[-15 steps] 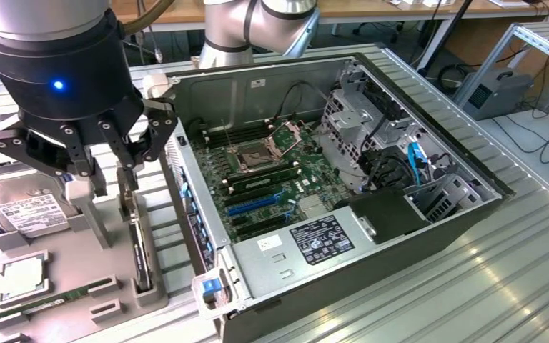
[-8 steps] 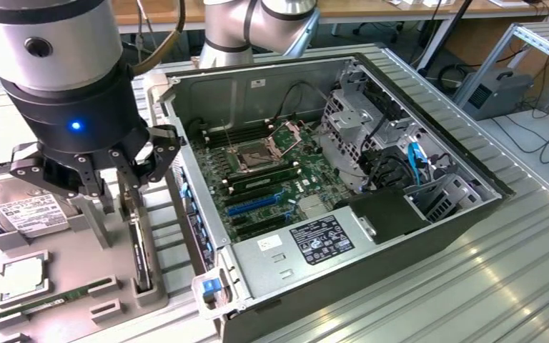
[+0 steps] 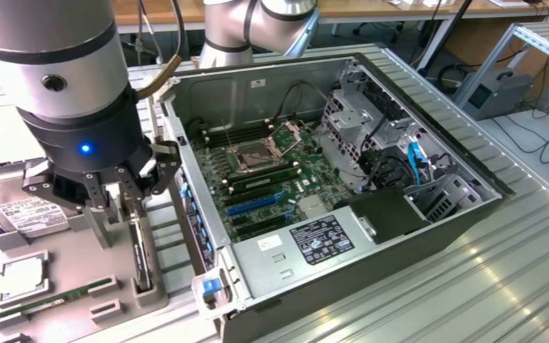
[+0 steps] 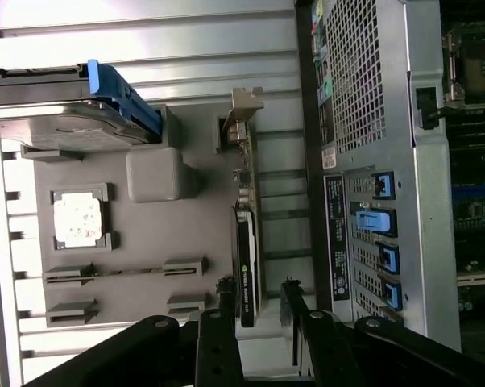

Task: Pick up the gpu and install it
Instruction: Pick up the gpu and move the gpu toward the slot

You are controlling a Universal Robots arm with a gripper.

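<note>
Pincer [image 4: 257, 286] open, fingers [image 4: 222, 339] either side of gpu [image 4: 246, 234], thin dark card with silvery end bracket [image 4: 242, 105], standing on edge in grey holder [image 4: 146, 234] on bench [image 3: 427, 300], beside open case [image 3: 417, 250]

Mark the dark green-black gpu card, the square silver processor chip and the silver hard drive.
Dark green-black gpu card [image 4: 247, 260], wrist view, its long edge.
Square silver processor chip [image 4: 78, 222], wrist view, middle of its lid.
Silver hard drive [image 3: 28, 214], exterior view, its white label.
</note>
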